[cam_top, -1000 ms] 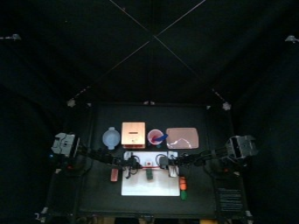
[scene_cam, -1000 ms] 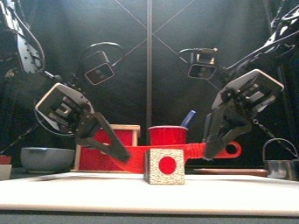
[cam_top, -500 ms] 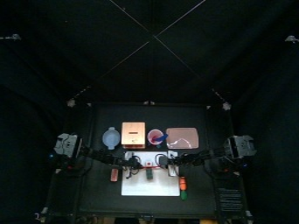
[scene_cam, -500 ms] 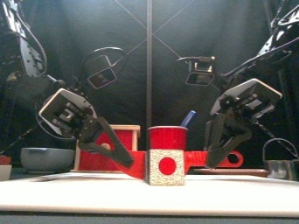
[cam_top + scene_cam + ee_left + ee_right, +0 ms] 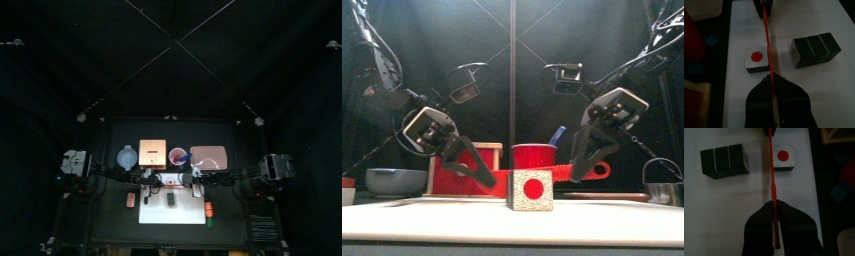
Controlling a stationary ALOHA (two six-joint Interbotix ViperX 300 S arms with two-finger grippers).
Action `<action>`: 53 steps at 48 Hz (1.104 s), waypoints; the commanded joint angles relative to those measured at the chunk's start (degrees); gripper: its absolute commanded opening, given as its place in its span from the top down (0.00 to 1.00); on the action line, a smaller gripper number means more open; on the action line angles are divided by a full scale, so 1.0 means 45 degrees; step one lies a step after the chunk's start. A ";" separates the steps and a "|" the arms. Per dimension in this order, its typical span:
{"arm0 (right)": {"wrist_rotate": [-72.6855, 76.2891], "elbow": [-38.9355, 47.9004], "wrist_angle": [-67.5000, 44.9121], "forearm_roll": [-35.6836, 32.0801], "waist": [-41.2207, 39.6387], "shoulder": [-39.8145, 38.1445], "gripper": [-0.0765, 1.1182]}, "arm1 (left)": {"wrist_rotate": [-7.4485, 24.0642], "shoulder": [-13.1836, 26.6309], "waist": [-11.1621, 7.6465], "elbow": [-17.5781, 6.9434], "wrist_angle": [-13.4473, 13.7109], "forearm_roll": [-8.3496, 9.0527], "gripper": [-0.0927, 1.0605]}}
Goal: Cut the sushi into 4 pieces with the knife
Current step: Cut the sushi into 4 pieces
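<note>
A thin red knife (image 5: 766, 42) (image 5: 771, 173) hangs over the white cutting board (image 5: 181, 216), gripped at both ends. My left gripper (image 5: 773, 80) (image 5: 159, 184) is shut on one end and my right gripper (image 5: 773, 205) (image 5: 190, 184) on the other. On one side of the blade lies a single sushi piece (image 5: 757, 59) (image 5: 784, 156) (image 5: 533, 190) with a red dot on its white face. A dark green block of three joined pieces (image 5: 815, 49) (image 5: 724, 160) sits on the other side. In the front view both grippers (image 5: 486, 178) (image 5: 576, 172) slant down behind the single piece.
Behind the board stand the wooden box (image 5: 152, 155), the red cup (image 5: 536, 155) with a blue knife (image 5: 556, 134), the pink tray (image 5: 210, 157) and the blue-grey bowl (image 5: 396, 180). A metal cutter (image 5: 663, 186) stands at the right. Small toys (image 5: 210, 212) lie beside the board.
Both grippers have drawn closer together and risen slightly, toward the back of the board, still holding the knife. The sushi pieces have not moved.
</note>
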 commanded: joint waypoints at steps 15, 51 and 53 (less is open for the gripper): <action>0.0020 -0.0430 -0.0156 0.0098 0.0879 -0.1641 0.85 | -0.0020 -0.1836 -0.1055 -0.0098 -0.0117 0.0391 0.72; 0.0000 -0.0508 -0.0215 0.0293 0.1094 -0.0801 0.85 | -0.0059 -0.0977 -0.2070 -0.0195 -0.0117 0.0059 0.72; 0.0000 -0.0527 -0.0234 0.0313 0.1094 -0.0723 0.85 | -0.0059 -0.0938 -0.2070 -0.0195 -0.0117 0.0020 0.72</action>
